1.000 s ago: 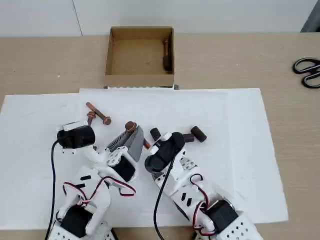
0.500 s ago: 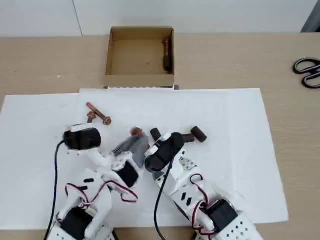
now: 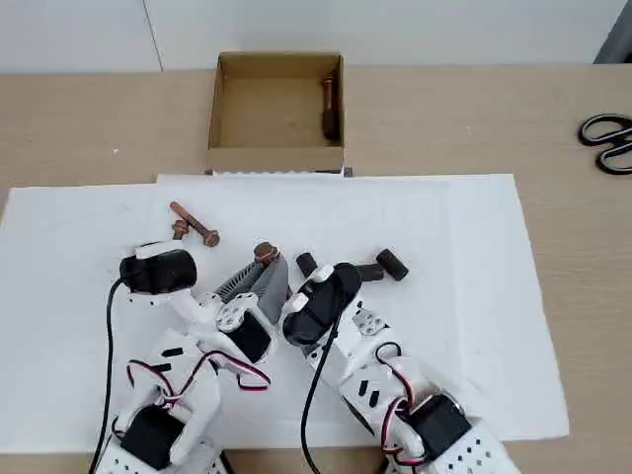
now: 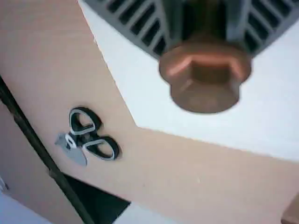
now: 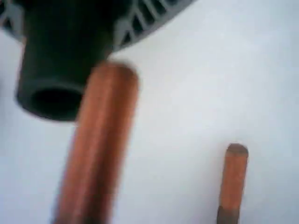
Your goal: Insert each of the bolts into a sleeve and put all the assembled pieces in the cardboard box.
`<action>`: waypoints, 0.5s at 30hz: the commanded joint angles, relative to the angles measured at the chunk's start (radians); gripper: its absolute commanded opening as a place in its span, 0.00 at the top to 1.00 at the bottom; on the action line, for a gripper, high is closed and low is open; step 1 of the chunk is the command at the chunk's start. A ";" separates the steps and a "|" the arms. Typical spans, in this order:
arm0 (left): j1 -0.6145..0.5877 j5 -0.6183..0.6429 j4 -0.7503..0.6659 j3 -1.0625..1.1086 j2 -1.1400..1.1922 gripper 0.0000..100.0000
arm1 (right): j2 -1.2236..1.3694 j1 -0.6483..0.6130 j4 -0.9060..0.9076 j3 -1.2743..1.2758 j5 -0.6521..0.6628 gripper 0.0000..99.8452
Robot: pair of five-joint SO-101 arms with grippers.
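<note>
L tool (image 4: 202, 16): bolt (image 4: 204, 77), R tool (image 5: 70, 11): sleeve (image 5: 58, 60)

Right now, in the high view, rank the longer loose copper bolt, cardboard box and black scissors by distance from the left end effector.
1. Longer loose copper bolt, on the white paper.
2. Brown cardboard box, beyond the paper.
3. Black-handled scissors, far across the wooden table.

bolts (image 3: 194, 224) fwd of L arm | sleeves (image 3: 392, 264) fwd of R arm | cardboard box (image 3: 276, 158) open-top

The bolts (image 3: 195, 224) are copper, sleeves (image 3: 392, 265) black, cardboard box (image 3: 276, 157) tan, paper (image 3: 474, 247) white, scissors (image 3: 607, 143) black.
</note>
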 commanded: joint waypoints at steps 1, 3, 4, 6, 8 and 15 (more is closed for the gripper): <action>-0.005 -0.012 -0.035 -0.053 -0.012 0.99 | -0.015 -0.007 -0.024 0.005 0.009 1.00; -0.005 -0.012 -0.035 -0.071 -0.011 0.99 | -0.015 -0.007 -0.027 0.006 0.009 1.00; -0.005 -0.012 -0.035 -0.077 -0.011 0.99 | -0.015 -0.007 -0.027 0.006 0.009 1.00; -0.005 -0.012 -0.035 -0.079 -0.011 0.99 | -0.015 -0.007 -0.027 0.002 0.009 1.00; -0.005 -0.012 -0.035 -0.077 -0.011 0.99 | -0.015 -0.008 -0.027 -0.002 0.009 1.00; -0.012 -0.014 -0.038 -0.077 -0.011 0.99 | -0.015 -0.008 -0.047 -0.002 0.009 1.00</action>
